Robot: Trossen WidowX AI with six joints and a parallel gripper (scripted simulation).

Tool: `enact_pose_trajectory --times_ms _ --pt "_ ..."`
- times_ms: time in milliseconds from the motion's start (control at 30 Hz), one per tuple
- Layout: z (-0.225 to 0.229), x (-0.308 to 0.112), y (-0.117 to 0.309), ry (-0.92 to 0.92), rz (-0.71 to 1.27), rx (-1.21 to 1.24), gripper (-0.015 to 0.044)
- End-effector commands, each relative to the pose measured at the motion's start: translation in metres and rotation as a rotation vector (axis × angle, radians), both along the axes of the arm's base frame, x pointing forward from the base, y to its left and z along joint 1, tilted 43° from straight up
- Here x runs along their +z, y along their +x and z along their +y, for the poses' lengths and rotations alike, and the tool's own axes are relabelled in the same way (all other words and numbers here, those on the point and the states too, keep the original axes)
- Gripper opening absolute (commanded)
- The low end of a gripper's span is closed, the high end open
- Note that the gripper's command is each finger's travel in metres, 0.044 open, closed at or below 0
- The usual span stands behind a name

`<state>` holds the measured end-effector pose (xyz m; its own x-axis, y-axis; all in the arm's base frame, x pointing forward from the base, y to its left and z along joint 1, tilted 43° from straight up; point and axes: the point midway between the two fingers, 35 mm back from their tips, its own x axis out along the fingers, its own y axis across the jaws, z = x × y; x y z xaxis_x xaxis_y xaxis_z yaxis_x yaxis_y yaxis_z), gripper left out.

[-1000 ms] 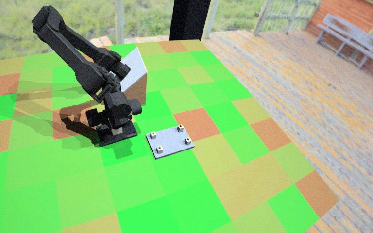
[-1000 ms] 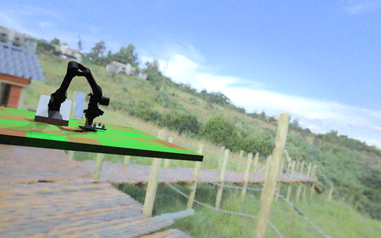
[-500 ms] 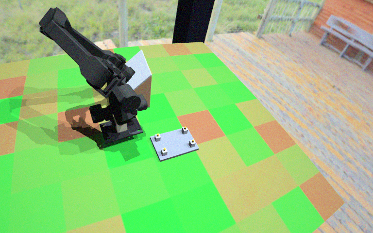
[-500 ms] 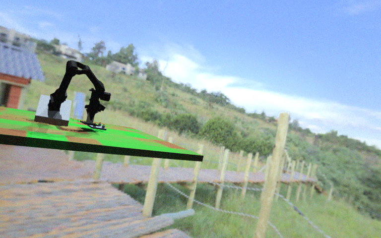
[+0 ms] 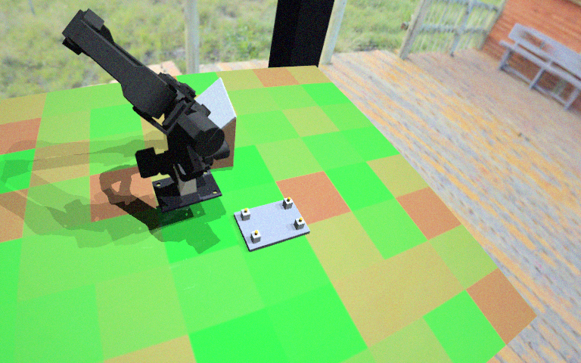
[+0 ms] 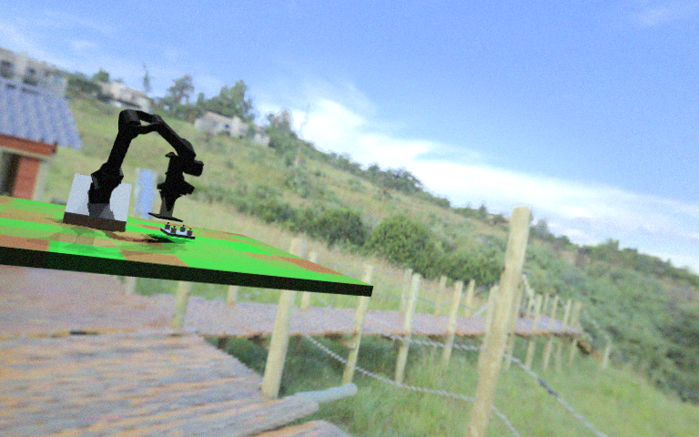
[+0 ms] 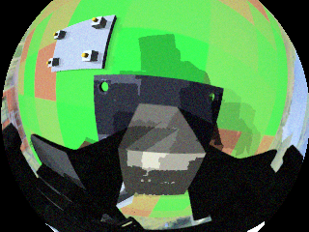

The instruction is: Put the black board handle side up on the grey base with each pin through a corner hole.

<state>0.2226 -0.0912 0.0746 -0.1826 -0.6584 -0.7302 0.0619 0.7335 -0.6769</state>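
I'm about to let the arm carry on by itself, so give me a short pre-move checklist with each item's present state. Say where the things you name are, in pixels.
1. Jaws (image 6: 167, 215) shut on the board's handle (image 7: 159, 128): ok.
2. Black board (image 5: 165, 201) (image 6: 154, 214) (image 7: 110, 108) lifted off the table (image 5: 231, 295) (image 6: 231, 258) (image 7: 183, 53): ok, it hangs above it.
3. Handle side up: ok.
4. Grey base (image 5: 274, 224) (image 6: 177, 232) (image 7: 79, 45) uncovered, all four gold pins showing: ok.
5. Board over the base, holes above the pins: not ok, it hangs to one side.
6. All four corner holes in the wrist view: not ok, only two show.
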Motion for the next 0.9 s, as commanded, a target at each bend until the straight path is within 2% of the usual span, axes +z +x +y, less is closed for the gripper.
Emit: enact_pose_trajectory --times_ms 0,867 --pt "0.005 0.007 0.001 0.001 -0.009 -0.003 0.0000" --pt "0.031 -0.015 0.048 0.006 -0.024 -0.013 0.0000"
